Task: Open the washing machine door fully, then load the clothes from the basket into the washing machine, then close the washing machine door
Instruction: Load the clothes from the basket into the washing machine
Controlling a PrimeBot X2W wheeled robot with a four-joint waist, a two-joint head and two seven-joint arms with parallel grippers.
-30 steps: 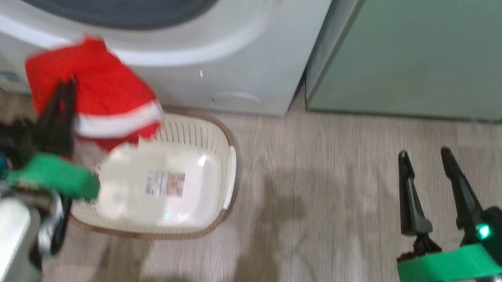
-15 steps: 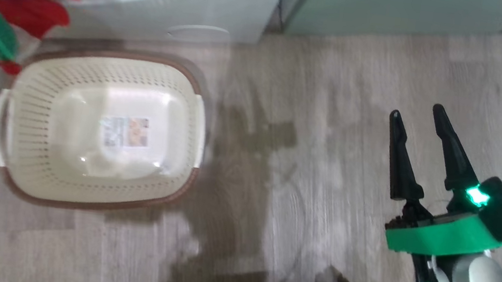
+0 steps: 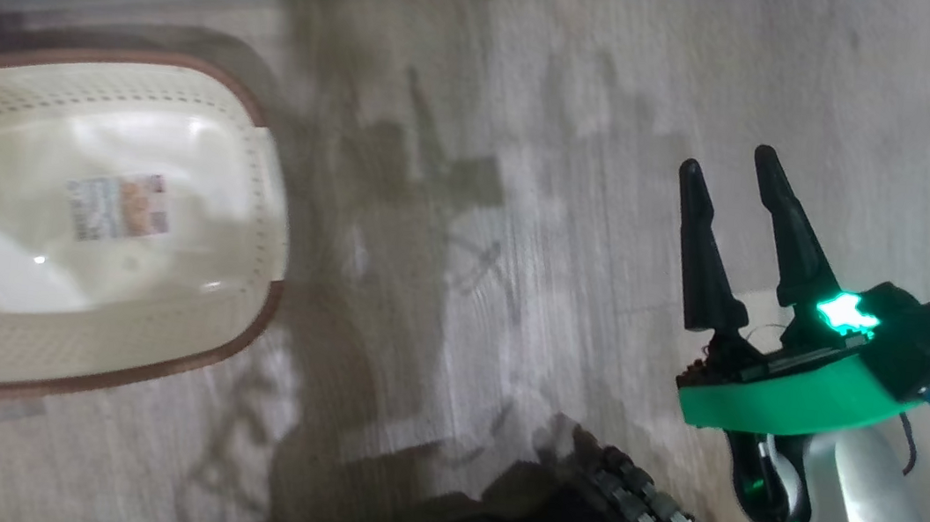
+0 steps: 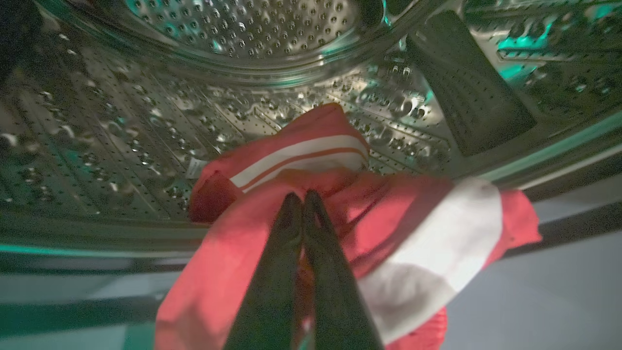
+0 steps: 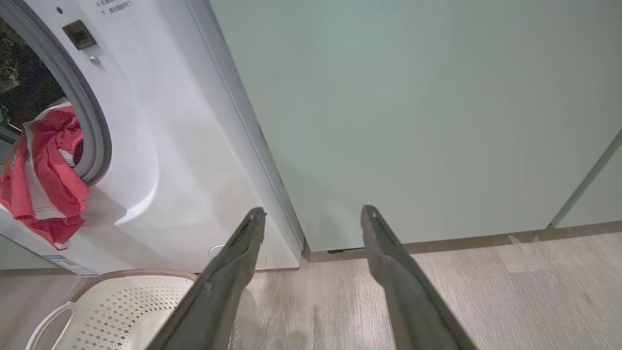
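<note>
Closest in, my left wrist view gives what the head view cannot: the left fingers (image 4: 297, 201) are pressed together, pinching the clothes (image 4: 423, 243). This is a bright red garment with broad white bands, bunched around the fingers and draped over the lower lip of the opening. Just beyond the fabric lies the dimpled steel drum (image 4: 121, 141), with a dark ribbed paddle (image 4: 466, 92) on its wall at the upper right of that view. From the head view I see my right arm held low at the lower right, its pale forearm rising to a green wrist piece. The right fingers (image 3: 785, 220) are spread apart above the wood-look floor (image 3: 537, 110). To the left the basket (image 3: 267, 175) sits on that floor, cream, perforated and brown-rimmed, with a label on its bottom. Farther off, my right wrist view takes in the washing machine (image 5: 170, 146) from outside. The red garment hangs half out of its grey-sealed mouth, above the basket, and a pale green cabinet (image 5: 413, 112) stands against the machine's side.
</note>
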